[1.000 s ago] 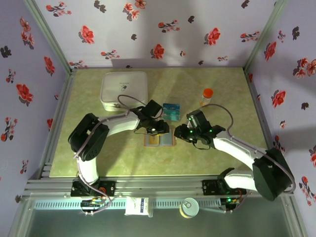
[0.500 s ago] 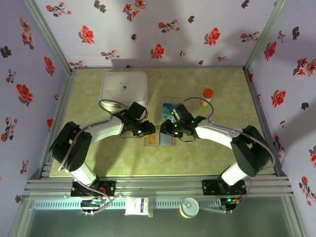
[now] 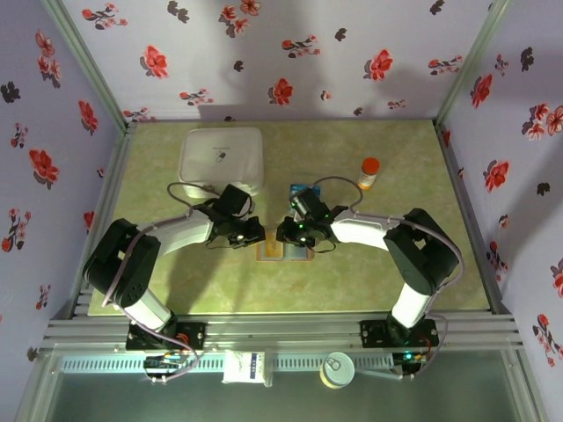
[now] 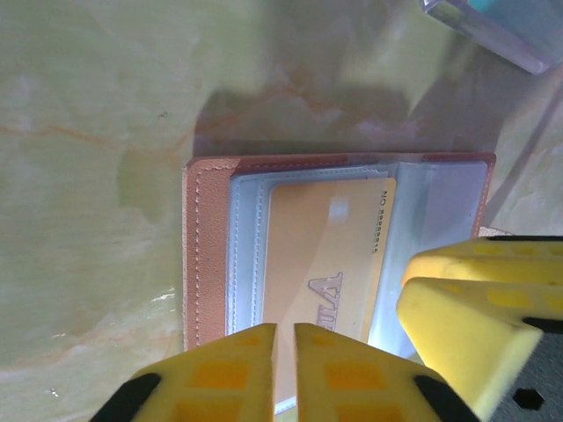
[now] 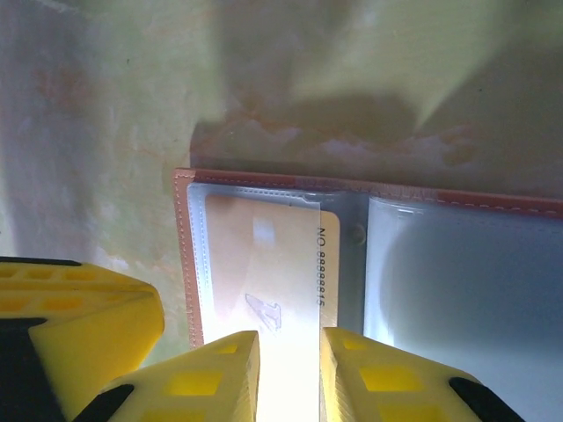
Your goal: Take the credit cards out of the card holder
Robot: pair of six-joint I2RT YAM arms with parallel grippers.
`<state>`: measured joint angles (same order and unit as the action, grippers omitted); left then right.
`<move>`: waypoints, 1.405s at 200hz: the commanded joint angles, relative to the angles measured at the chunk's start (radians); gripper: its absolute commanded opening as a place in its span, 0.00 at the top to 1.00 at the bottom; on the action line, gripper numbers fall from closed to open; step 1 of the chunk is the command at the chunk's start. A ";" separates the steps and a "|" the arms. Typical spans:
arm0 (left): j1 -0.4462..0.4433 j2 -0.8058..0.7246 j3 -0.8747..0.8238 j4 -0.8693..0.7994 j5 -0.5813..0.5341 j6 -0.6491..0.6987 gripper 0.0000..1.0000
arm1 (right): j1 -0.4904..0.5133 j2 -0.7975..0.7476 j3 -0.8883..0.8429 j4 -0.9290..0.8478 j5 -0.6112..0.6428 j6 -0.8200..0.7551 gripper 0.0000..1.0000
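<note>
The card holder point(image 3: 283, 251) lies open on the green table, with a reddish-brown leather rim point(image 4: 207, 255) point(image 5: 185, 255) and clear pockets. A yellow-orange credit card point(image 4: 325, 255) point(image 5: 255, 255) sits in its left pocket, the numbered edge poking out past the pocket's clear lip. My left gripper point(image 3: 257, 236) point(image 4: 284, 352) hovers at the holder's left edge, shut to a thin slit; whether it pinches anything is unclear. My right gripper point(image 3: 284, 236) point(image 5: 290, 360) stands open low over the card, a finger on each side of the pocket's lip. Its yellow fingers point(image 4: 466, 308) show in the left wrist view.
A clear plastic box point(image 3: 305, 194) point(image 4: 501, 26) with teal cards lies just behind the holder. A white square box point(image 3: 222, 158) stands at the back left, an orange-capped bottle point(image 3: 369, 171) at the back right. Walls ring the table.
The right gripper has swung left from beside the holder onto it and narrowed slightly. The left gripper has drawn back to the holder's left part and closed.
</note>
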<state>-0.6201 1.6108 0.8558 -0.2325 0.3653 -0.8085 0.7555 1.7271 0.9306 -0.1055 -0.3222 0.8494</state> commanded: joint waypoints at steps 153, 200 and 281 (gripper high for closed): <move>0.026 0.097 -0.003 -0.040 0.009 0.086 1.00 | 0.015 0.081 0.035 -0.009 0.002 0.026 0.79; 0.035 0.075 -0.023 -0.037 0.004 0.080 1.00 | 0.016 0.042 0.049 -0.099 0.068 -0.013 0.79; 0.037 0.045 0.000 -0.052 0.016 0.084 1.00 | 0.016 -0.012 0.043 -0.096 0.059 -0.020 0.78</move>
<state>-0.5945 1.6829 0.8562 -0.2237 0.4042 -0.7479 0.7662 1.7576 0.9627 -0.1745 -0.2790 0.8448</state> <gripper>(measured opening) 0.044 0.217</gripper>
